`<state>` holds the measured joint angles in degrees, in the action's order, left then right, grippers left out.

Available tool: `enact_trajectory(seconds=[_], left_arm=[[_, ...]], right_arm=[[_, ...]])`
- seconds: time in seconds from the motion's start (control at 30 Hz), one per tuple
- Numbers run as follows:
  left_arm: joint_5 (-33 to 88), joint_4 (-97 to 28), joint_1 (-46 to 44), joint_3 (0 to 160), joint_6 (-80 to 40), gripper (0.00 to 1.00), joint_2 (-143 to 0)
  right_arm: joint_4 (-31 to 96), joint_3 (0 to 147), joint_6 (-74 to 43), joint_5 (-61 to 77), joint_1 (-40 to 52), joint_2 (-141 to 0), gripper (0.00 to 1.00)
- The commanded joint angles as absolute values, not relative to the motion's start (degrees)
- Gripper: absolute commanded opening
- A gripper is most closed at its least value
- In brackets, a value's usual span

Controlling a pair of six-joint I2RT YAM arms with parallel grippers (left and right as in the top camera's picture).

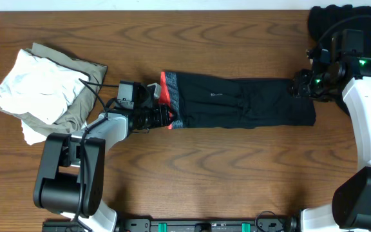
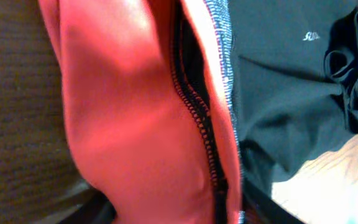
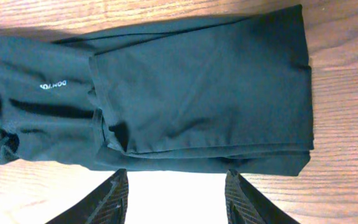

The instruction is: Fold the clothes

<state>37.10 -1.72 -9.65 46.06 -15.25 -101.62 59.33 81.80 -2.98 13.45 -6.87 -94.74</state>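
Black leggings lie flat along the middle of the worktop. At their coral waistband is the left gripper, though I cannot tell the grip of its fingers. At their folded end, the right gripper holds its fingers spread.

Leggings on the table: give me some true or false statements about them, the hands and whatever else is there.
1. The leggings lie folded, legs doubled back, with the waistband at the left hand. True.
2. The right hand is shut on the folded end. False: its fingers stand apart with nothing between them, well above the fabric.
3. A pile of white and tan clothes lies at the left side of the table. True.
4. The waistband is blue. False: it is coral-red with a grey band.
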Motion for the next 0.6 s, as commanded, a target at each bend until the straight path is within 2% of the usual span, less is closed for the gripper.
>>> enact_trajectory(seconds=[0.0, 0.17, 0.23, 0.57], left_arm=[[36.4, -2.3, -9.7, 44.9, -15.3, 0.38, -103.0], [36.4, -2.3, -9.2, 45.0, -15.3, 0.12, -103.0], [36.4, -2.5, -8.5, 45.0, -15.3, 0.07, -102.7], [36.4, -7.1, 2.9, 45.0, -14.8, 0.06, -92.5]], right_arm=[[59.7, 82.6, -2.1, 13.5, -6.7, -94.4, 0.48], [59.7, 82.6, -2.1, 13.5, -6.7, -94.4, 0.49], [59.6, 82.6, -2.1, 13.5, -6.7, -94.4, 0.49], [59.6, 82.6, -2.1, 13.5, -6.7, -94.4, 0.49]])
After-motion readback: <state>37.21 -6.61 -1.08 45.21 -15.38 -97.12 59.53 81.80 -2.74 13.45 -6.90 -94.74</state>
